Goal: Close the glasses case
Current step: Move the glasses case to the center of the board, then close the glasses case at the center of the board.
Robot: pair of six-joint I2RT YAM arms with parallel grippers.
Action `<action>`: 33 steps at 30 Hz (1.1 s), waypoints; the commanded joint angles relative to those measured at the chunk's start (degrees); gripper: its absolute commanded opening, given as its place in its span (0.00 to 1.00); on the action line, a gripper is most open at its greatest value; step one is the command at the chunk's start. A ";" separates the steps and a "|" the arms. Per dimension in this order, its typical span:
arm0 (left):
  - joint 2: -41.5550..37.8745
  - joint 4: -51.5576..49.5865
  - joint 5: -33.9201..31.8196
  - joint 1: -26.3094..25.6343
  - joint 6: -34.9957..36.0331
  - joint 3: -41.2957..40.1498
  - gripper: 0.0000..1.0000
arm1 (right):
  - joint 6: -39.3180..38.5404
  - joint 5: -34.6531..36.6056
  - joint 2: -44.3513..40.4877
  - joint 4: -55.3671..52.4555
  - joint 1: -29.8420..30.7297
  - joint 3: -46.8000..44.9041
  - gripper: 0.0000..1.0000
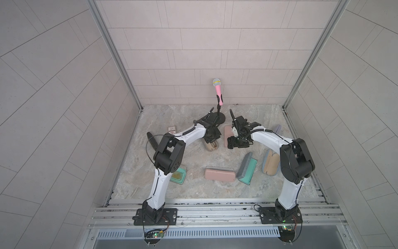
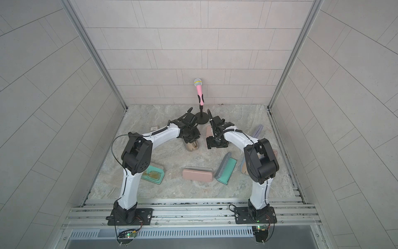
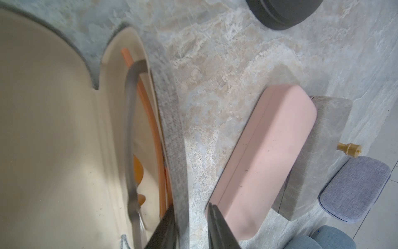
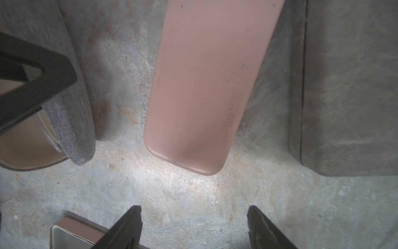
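Closing isn't done: our left hand (image 3: 190, 208), slightly parted, straddles the open grey fabric oval glasses case (image 3: 170, 103); right hand (image 4: 193, 208) spread at 3 o'clock.

Two cameras set side by side, high above the base rail (image 1: 215, 210), look down and forward across the whole marbled table (image 1: 193, 189) to the tiled back wall (image 1: 204, 54). Both top views cover nearly the same scene, from the rail to the pink microphone (image 1: 218, 90). The left wrist camera sits low and close, facing along the open grey fabric case (image 3: 170, 120) toward the microphone's black base (image 3: 284, 13). The right wrist camera looks almost straight down from close by. Both wrist views share the far pink case (image 3: 269, 155), the end of the grey fabric case (image 4: 71, 120) and the strip of table between them.
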 commanded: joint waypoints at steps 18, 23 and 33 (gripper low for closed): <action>-15.25 -5.42 -4.87 0.53 4.67 -1.74 0.27 | 0.22 -0.89 -8.65 -2.24 2.30 0.25 0.30; -22.82 -3.66 -3.42 4.24 6.94 -10.08 0.00 | -0.78 -0.96 -5.72 -4.41 4.44 5.17 0.07; -28.99 2.76 3.20 13.52 9.36 -27.81 0.00 | -1.43 -0.15 3.98 -6.06 6.76 14.94 0.00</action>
